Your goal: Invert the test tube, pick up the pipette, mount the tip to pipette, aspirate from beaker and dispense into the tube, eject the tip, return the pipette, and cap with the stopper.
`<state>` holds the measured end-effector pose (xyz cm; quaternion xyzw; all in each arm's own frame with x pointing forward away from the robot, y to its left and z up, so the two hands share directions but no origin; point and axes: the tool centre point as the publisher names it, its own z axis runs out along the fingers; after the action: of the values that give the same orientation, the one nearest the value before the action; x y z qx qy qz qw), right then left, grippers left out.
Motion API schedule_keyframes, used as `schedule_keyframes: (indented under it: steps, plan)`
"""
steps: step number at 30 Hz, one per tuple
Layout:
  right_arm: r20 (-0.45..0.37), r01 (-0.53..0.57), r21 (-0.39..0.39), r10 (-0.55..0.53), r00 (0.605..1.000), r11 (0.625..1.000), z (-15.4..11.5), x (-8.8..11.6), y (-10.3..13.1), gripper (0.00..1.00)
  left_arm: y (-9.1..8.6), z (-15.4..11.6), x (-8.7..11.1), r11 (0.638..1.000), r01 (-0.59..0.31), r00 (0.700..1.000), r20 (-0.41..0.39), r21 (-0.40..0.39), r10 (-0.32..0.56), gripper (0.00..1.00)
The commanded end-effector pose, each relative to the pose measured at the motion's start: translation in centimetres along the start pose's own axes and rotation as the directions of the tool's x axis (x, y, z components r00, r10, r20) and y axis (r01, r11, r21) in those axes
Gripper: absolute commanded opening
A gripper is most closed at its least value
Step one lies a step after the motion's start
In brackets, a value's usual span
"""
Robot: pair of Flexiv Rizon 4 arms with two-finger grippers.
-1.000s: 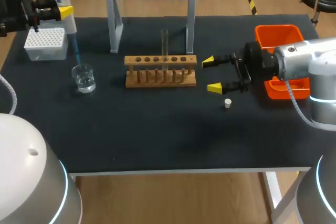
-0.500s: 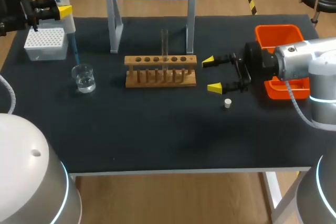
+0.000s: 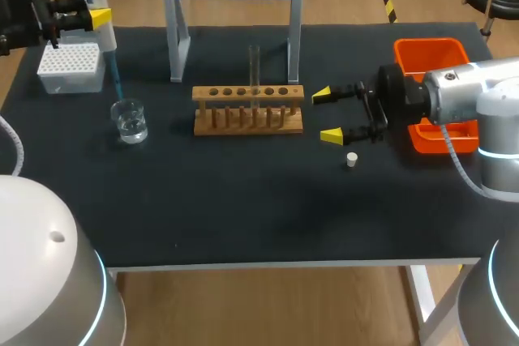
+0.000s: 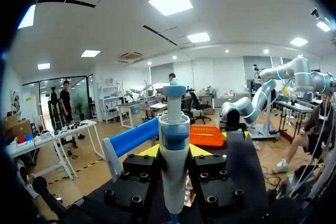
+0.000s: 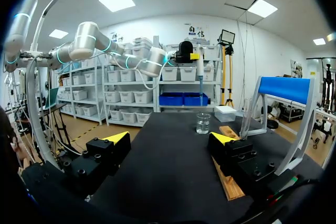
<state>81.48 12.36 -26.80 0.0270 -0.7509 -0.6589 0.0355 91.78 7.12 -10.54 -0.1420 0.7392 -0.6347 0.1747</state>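
**A:** Head view?
**B:** L gripper (image 3: 99, 19) clamps pipette (image 3: 106, 36), tip just above beaker (image 3: 130, 121); R gripper (image 3: 327, 115) wide, empty, beside rack (image 3: 248, 111).
**A:** Wrist views?
**B:** L: pipette gripped both sides. R: test tube (image 5: 245, 115) upright in rack.
**A:** Step?
**B:** Prob. aspirate; next, move R gripper toward rack.

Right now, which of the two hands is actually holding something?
The left hand: it is shut on the pipette. The right hand, beside the rack, is open with nothing between its fingers.
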Motion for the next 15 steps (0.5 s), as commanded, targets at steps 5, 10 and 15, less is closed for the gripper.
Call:
schedule_keyframes:
  steps: [5, 10, 15]
  plan:
    - [0.007, 0.006, 0.031, -0.006, 1.0, 1.0, 1.0, 0.5, 0.4, 1.0, 0.0, 0.0, 0.0, 1.0, -0.001, 1.0, 0.002, 0.001, 0.001, 0.0]
    - [0.045, -0.006, 0.088, 0.002, 0.999, 0.996, 3.5, 1.2, 0.9, 1.0, 0.0, 0.0, 0.0, 1.0, -0.001, 1.0, 0.002, 0.001, 0.001, 0.0]
    - [0.109, -0.032, 0.154, 0.015, 0.994, 0.988, 5.8, 1.4, 0.9, 1.0, 0.0, 0.0, 0.0, 1.0, -0.001, 1.0, 0.002, 0.001, 0.001, 0.0]
